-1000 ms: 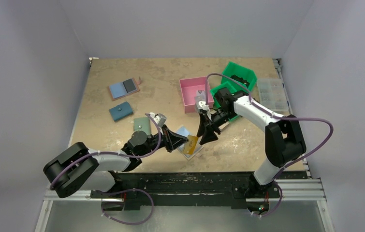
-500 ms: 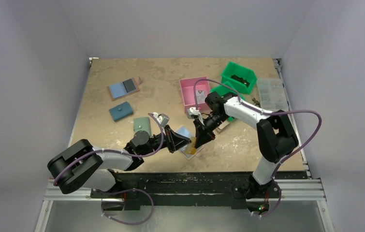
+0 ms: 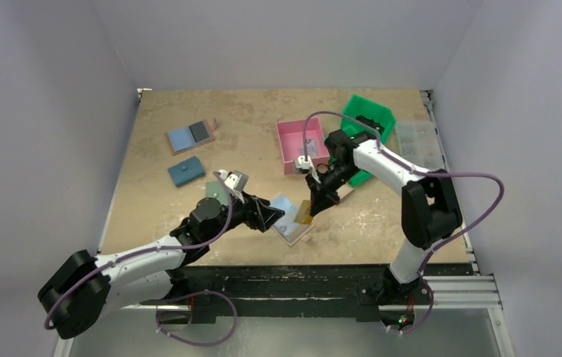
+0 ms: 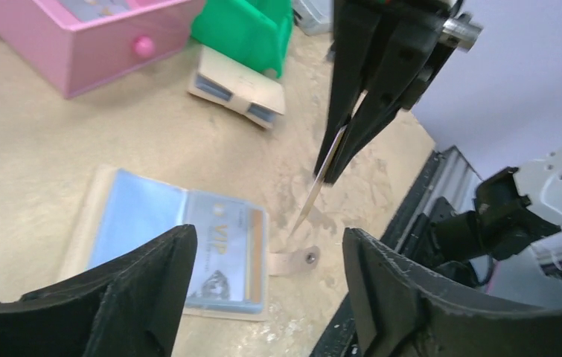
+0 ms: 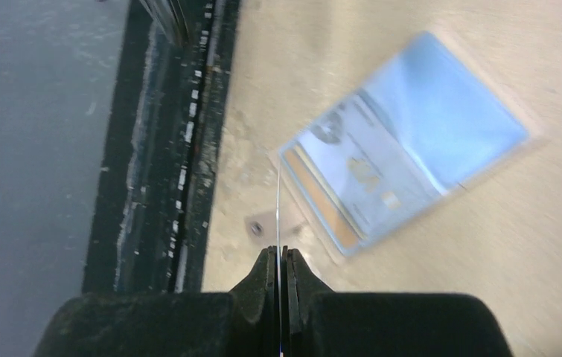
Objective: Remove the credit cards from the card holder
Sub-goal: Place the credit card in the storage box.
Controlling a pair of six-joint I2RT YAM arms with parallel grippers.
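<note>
Holding one card over the open holder.

Pinches one of the credit cards (image 4: 313, 195) edge-on in the right claw (image 4: 335, 167), fingers pressed together on its upper end, its lower corner close above the snap tab (image 4: 296, 260) (cannot tell whether touching). Hovers the left claw (image 4: 263, 297) well above the table at the left side of the card holder (image 4: 151, 223), fingers spread wide apart. Shows the holder lying open and flat on the table (image 4: 54, 149) near its front edge, one panel pale blue, the other with a card tucked in (lettering reads VIP). Shows a tan folded wallet (image 4: 237, 89), pink drawer box (image 4: 91, 37) and green bin (image 4: 244, 30) farther back, apart from the holder.
</note>
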